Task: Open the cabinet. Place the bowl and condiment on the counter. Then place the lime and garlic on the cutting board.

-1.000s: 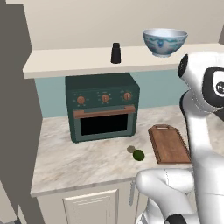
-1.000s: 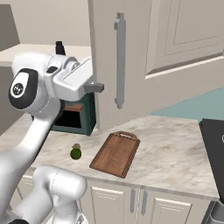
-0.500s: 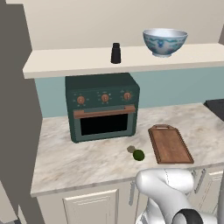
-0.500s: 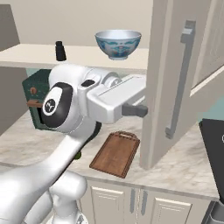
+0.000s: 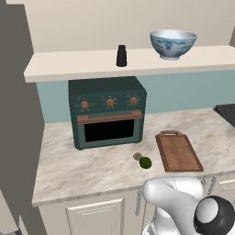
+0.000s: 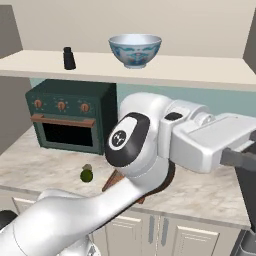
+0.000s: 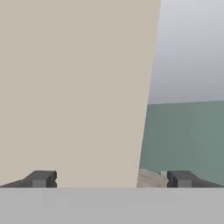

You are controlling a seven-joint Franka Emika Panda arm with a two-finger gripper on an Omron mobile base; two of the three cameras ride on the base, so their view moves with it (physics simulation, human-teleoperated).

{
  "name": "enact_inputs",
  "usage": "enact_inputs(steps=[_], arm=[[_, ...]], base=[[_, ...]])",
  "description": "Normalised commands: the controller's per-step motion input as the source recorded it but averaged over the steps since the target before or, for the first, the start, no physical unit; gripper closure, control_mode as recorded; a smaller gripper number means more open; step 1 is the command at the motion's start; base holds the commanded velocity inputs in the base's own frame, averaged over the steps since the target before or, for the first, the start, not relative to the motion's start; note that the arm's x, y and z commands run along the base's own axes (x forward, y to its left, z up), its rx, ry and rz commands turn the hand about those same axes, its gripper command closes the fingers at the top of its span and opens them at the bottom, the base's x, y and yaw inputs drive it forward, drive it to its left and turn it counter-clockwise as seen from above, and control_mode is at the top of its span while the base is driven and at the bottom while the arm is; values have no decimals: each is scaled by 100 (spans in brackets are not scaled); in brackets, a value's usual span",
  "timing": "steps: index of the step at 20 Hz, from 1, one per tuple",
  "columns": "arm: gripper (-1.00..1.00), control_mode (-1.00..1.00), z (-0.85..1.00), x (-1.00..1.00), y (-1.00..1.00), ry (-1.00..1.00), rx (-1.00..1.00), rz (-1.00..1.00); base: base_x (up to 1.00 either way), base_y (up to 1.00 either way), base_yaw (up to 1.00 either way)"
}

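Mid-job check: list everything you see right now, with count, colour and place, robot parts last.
Patterned ceramic bowl: one, white and blue, on the open cabinet shelf, right of the shaker.
Small cylindrical condiment shaker: one, black, on the same shelf.
Toaster oven: one, dark green, on the counter under the shelf.
Marble-look counter: one, beige.
Wooden cutting board: one, brown, on the counter, right of the oven.
Round lime: one, dark green, left of the board.
Garlic bulb: one, tan-grey, beside the lime.
Gripper: one, dark fingers, open, holding nothing.
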Motion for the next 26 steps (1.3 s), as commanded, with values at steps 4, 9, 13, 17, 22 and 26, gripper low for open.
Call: enact_inputs(steps=[4, 9, 13, 17, 22, 26], arm=[[-100, -100, 1, -52, -19, 5, 1, -1], [-100, -100, 19, -36, 41, 11, 0, 0], [-100, -100, 18, -28, 99, 28, -10, 4], [-100, -100, 18, -15, 99, 30, -11, 6], [-100, -100, 4, 0, 77, 24, -5, 8], [-100, -100, 32, 0, 55, 17, 0, 11]], base=[[0, 0, 0], [0, 0, 0], [0, 0, 0], [0, 0, 0], [0, 0, 0], [0, 0, 0]])
